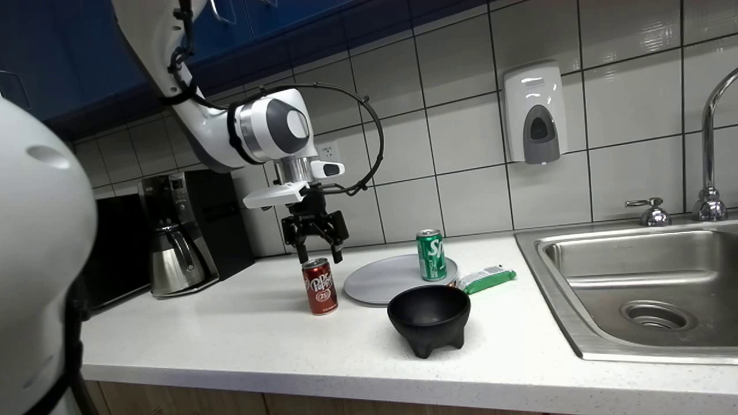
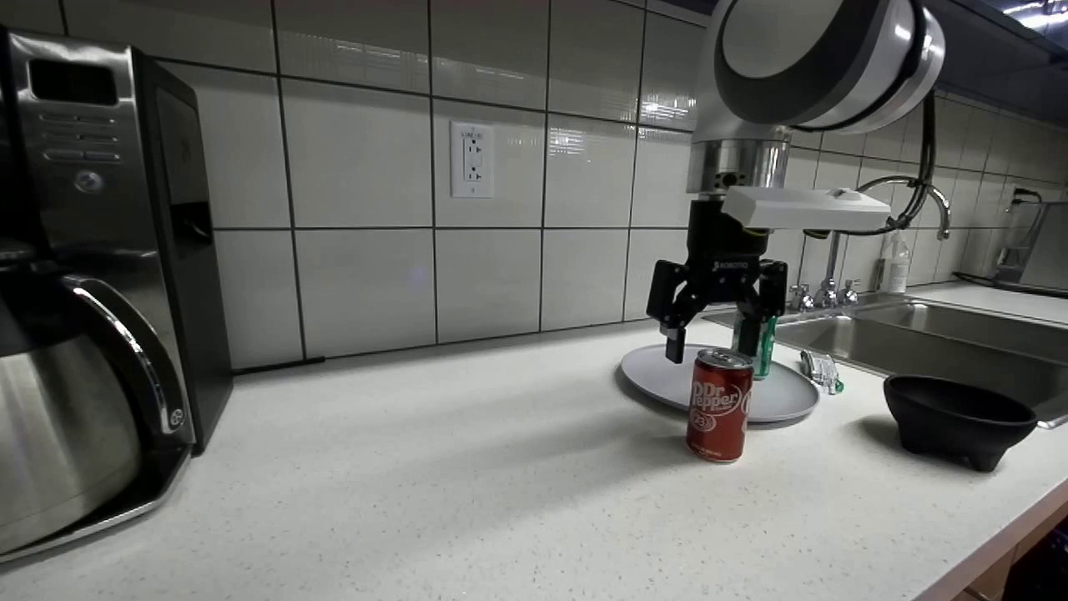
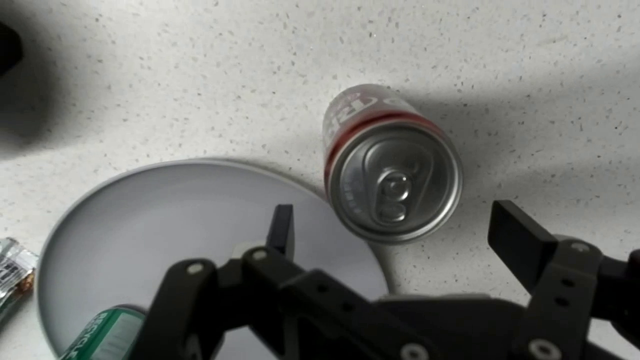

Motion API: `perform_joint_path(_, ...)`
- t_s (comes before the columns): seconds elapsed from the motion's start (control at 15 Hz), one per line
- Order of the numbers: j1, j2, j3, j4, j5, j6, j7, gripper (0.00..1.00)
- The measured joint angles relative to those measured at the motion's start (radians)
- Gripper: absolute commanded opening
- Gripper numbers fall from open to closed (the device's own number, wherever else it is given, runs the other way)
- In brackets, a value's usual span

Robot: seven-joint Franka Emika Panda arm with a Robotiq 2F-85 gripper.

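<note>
My gripper (image 1: 320, 255) is open and points down just above the red Dr Pepper can (image 1: 320, 291). The can stands upright on the white counter beside the grey plate; it also shows in an exterior view (image 2: 719, 409). In the wrist view the can's silver top (image 3: 396, 181) lies between and a little ahead of the two spread fingertips, which appear apart from it. A green Sprite can (image 1: 431, 256) stands upright on the grey plate (image 1: 369, 282). In the wrist view only part of the green can (image 3: 107, 334) shows at the lower left.
A black footed bowl (image 1: 429, 320) stands on the counter in front of the plate. A green and silver packet (image 1: 487, 280) lies at the plate's edge. A steel sink (image 1: 553, 300) is beyond it. A coffee maker (image 2: 179, 275) stands at the counter's opposite end, near the tiled wall.
</note>
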Motion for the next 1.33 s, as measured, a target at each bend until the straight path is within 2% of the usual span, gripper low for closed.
perform_joint_path(1.33,-0.001,-0.004,0.002,-0.032,0.019,0.0,-0.044,1.0)
